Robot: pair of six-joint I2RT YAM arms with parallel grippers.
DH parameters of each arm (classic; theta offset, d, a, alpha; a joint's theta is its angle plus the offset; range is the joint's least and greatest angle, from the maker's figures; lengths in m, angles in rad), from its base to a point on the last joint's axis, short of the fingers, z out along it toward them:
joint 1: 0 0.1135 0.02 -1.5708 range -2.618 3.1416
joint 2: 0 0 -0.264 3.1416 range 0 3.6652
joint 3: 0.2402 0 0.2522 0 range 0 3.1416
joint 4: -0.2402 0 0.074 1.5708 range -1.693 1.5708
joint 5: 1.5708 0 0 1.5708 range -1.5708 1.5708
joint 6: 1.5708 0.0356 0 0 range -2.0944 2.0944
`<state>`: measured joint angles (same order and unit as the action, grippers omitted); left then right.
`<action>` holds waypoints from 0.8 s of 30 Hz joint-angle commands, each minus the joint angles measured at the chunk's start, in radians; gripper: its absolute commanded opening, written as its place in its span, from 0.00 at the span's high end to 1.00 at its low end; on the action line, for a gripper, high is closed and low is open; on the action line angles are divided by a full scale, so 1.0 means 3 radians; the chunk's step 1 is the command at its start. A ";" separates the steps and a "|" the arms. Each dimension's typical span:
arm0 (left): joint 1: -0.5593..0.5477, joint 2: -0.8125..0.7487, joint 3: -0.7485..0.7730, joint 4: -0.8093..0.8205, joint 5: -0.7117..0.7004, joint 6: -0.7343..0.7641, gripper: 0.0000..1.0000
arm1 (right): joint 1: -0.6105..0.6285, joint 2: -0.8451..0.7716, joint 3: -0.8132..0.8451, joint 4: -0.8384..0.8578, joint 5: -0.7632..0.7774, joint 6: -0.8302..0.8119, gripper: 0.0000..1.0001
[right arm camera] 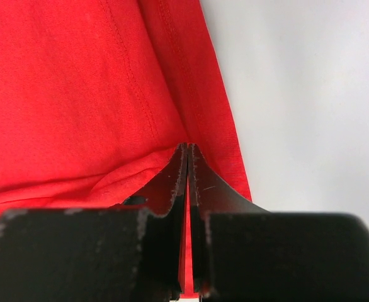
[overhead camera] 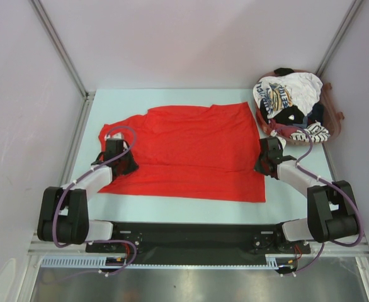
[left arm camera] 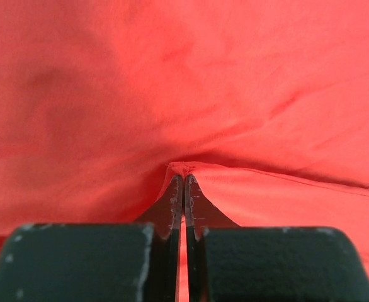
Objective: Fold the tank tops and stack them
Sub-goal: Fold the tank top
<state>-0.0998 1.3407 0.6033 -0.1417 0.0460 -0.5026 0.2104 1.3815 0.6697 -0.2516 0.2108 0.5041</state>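
The red tank top [overhead camera: 191,151] is lying on the middle of the surface [overhead camera: 298,195] with its near part folded over, the left tool [left arm camera: 183,171] closing tight on a pucker near its left edge and the right tool [right arm camera: 188,150] clamping its right hem. Both arms are reaching low from the near edge, angling inward. At the far right, a brownish basket [overhead camera: 337,119] is holding the other tank tops [overhead camera: 291,100], crumpled.

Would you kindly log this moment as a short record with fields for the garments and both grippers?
red tank top: mid-table, near part folded over
left gripper: shut, pinching a small tuck of the red cloth near its left side
right gripper: shut on the hem at its right edge
other tank tops: heaped at the far right corner, unfolded
stage: near-side fold already made
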 commanded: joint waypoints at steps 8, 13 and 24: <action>-0.0112 -0.0428 0.0045 0.0017 -0.0143 0.0065 1.00 | 0.0015 -0.0356 0.0012 -0.0031 0.0029 0.0017 1.00; -0.0112 -0.0680 0.0090 -0.0151 -0.0271 0.0070 1.00 | -0.0011 -0.0468 0.0130 -0.0128 0.0100 -0.0054 1.00; -0.0112 -0.0465 0.0280 -0.0146 -0.0286 -0.0002 1.00 | -0.0118 -0.0244 0.0457 -0.0123 0.0029 -0.0085 1.00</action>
<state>-0.1265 1.1938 0.6380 -0.1905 -0.0093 -0.4969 0.1844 1.2926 0.7574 -0.2939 0.2138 0.4953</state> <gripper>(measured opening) 0.011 0.010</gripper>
